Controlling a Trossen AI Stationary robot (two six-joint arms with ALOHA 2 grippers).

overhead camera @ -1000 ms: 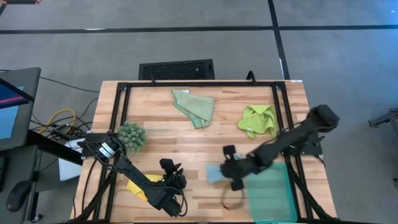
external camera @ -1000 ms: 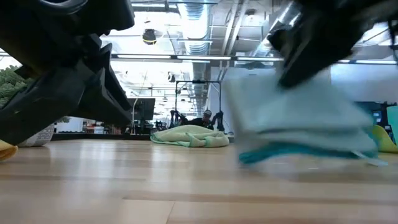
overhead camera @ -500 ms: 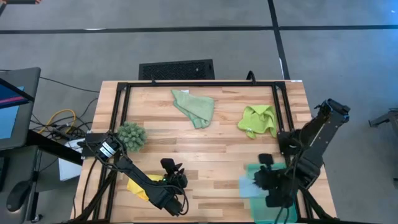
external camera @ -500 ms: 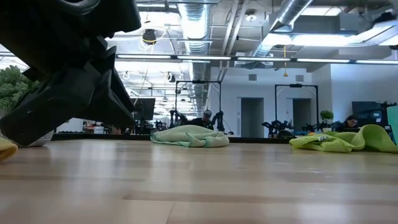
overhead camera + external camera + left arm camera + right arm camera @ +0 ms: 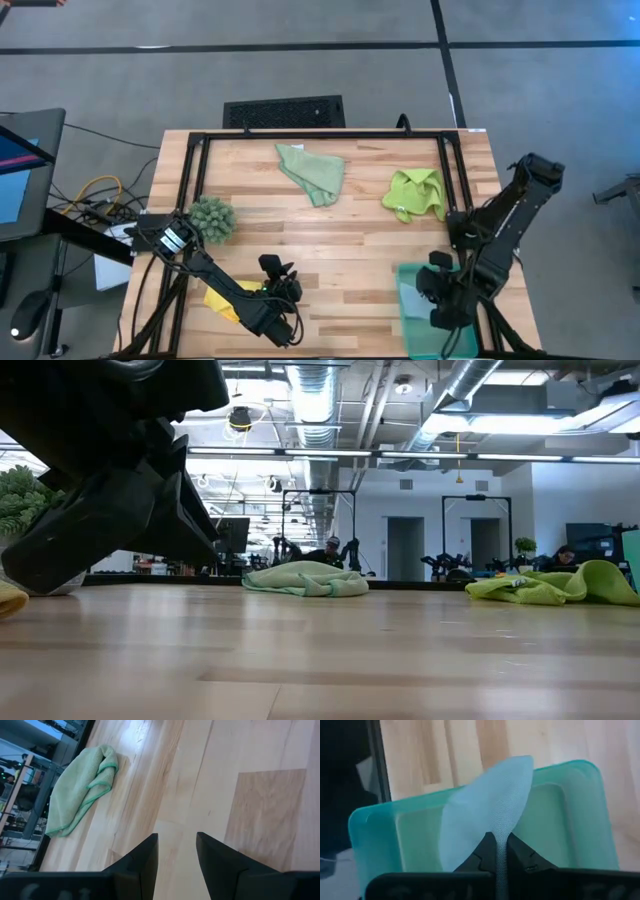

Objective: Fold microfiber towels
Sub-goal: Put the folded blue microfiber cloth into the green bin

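- Your right hand (image 5: 501, 851) pinches the light blue towel (image 5: 485, 810) tight, just above the teal tray (image 5: 560, 820).
- Your left hand (image 5: 176, 851) waits open, yellow towel (image 5: 222, 300) beside it.

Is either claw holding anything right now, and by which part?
Yes. The right claw pinches the light blue towel by one edge, over the teal tray. The left claw is open and holds nothing, near the yellow towel.

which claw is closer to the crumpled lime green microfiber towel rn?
Right. The right claw is over the teal rectangular plastic tray, just toward the front of the table from the lime green microfiber towel. The left claw sits at front centre, farther off.
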